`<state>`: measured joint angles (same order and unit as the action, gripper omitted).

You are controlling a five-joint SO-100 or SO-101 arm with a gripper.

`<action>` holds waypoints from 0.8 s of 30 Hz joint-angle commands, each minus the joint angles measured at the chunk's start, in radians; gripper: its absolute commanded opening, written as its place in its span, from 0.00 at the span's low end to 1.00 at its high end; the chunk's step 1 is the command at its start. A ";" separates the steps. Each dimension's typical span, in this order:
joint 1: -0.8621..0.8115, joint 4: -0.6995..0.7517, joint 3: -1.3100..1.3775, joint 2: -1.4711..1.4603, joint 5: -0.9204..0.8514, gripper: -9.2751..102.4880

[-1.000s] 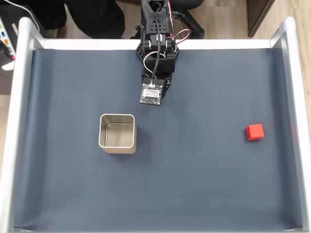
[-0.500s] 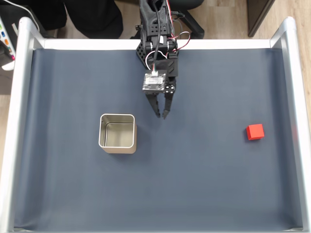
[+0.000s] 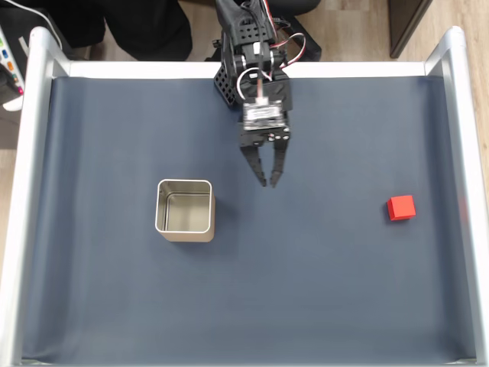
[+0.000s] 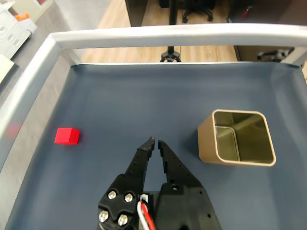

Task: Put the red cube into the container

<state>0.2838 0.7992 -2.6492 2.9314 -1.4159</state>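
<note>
Fixed view, left to right: the container [image 3: 184, 210], a square silver-grey tin with rounded corners and shiny inner walls, stands left of centre on the dark matte mat [image 3: 328, 290]. The black gripper [image 3: 270, 183], upper centre, has serrated jaws nearly together, holding nothing. The red cube [image 3: 401, 207], matte, lies at right, well apart. No writing is legible.

1. My fixed view looks straight down from high above, taking in the whole mat [image 3: 321, 290].
2. My wrist view looks forward and down from just behind the gripper [image 4: 154, 141], sharing the mat's middle.
</note>
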 commanded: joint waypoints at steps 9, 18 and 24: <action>0.275 0.127 0.407 -0.413 0.063 0.08; 0.448 0.173 0.673 -0.787 0.124 0.08; 0.538 0.221 0.861 -1.011 0.219 0.12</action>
<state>0.7915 1.0032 -1.8883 1.9620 -1.2257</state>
